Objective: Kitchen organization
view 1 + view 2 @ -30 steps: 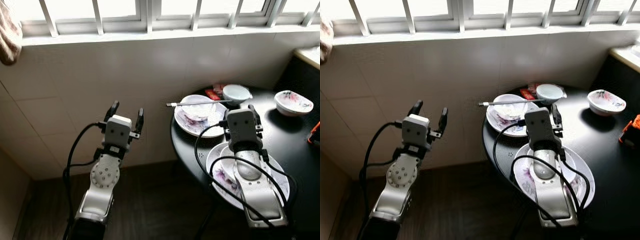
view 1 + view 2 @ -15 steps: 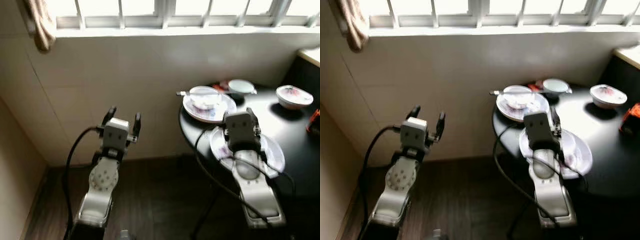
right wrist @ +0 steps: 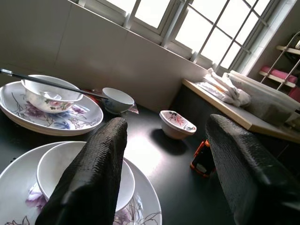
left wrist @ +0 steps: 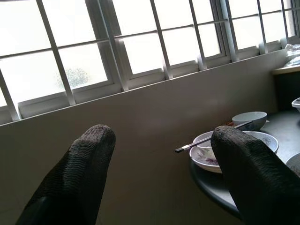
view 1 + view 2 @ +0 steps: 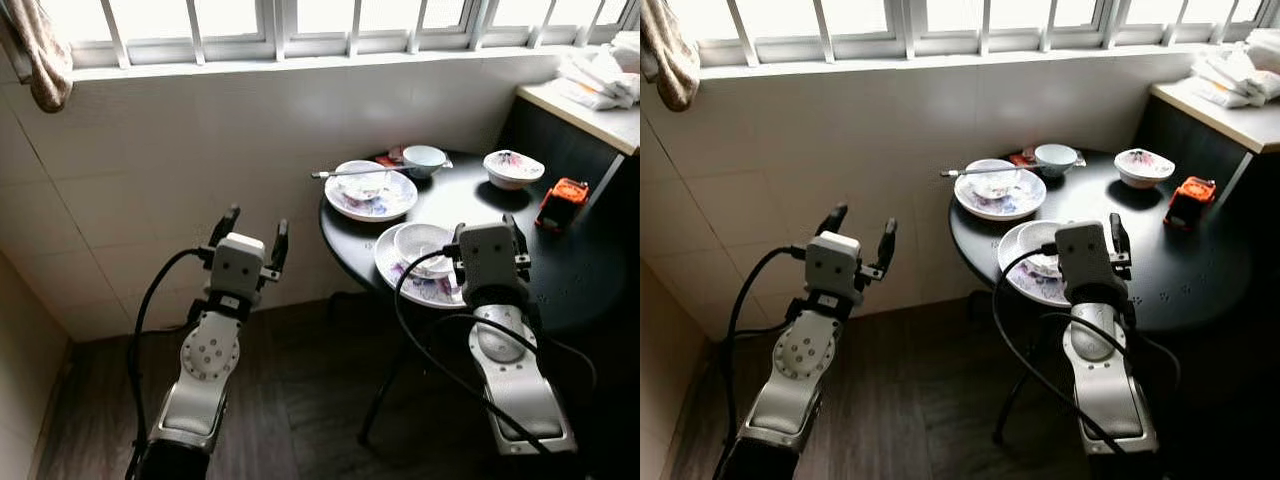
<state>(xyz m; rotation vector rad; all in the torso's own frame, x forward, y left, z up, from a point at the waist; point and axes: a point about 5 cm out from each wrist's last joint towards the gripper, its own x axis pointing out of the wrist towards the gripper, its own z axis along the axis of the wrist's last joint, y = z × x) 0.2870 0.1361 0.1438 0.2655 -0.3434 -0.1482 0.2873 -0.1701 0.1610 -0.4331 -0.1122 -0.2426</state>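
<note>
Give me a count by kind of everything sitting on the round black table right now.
Floral white ceramic plates: 2 (far plate, near plate)
Bowls: 4 (white bowl on the far plate, white bowl on the near plate, pale blue bowl, floral bowl)
Black chopsticks: 1 pair
Red packet: 1
Orange-and-black object: 1
Total: 9

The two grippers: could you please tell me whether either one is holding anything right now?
Neither holds anything. The left gripper is open in the air beside the table; the right gripper is open in the air to the right of the bowl on the near plate.
</note>
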